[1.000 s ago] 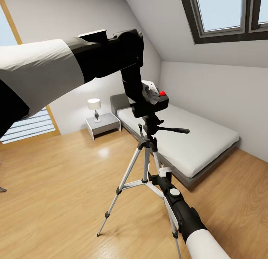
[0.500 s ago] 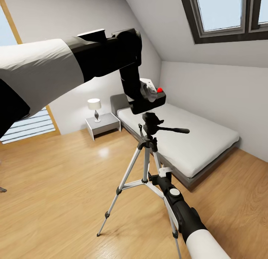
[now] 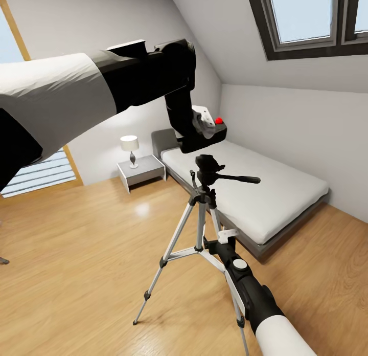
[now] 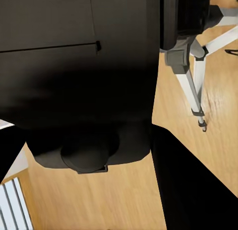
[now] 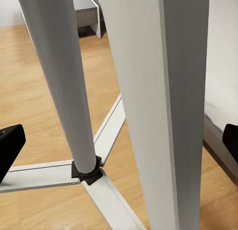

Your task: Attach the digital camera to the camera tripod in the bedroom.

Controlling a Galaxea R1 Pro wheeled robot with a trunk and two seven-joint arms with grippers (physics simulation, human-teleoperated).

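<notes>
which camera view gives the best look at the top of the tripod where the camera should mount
The head view: the camera tripod stands whole there, its black head just below the digital camera held by the left gripper. The left wrist view catches a leg; the right wrist view, legs and braces close up.

My left gripper (image 3: 204, 127) held the digital camera (image 3: 207, 136) just above the head of the camera tripod (image 3: 200, 228), apart from it. My right gripper (image 3: 217, 241) sat against the tripod's legs, lower down. Behind the tripod lay the bed (image 3: 266, 192) along the right wall, a nightstand (image 3: 140, 172) left of it carrying a lamp (image 3: 130, 149).
</notes>
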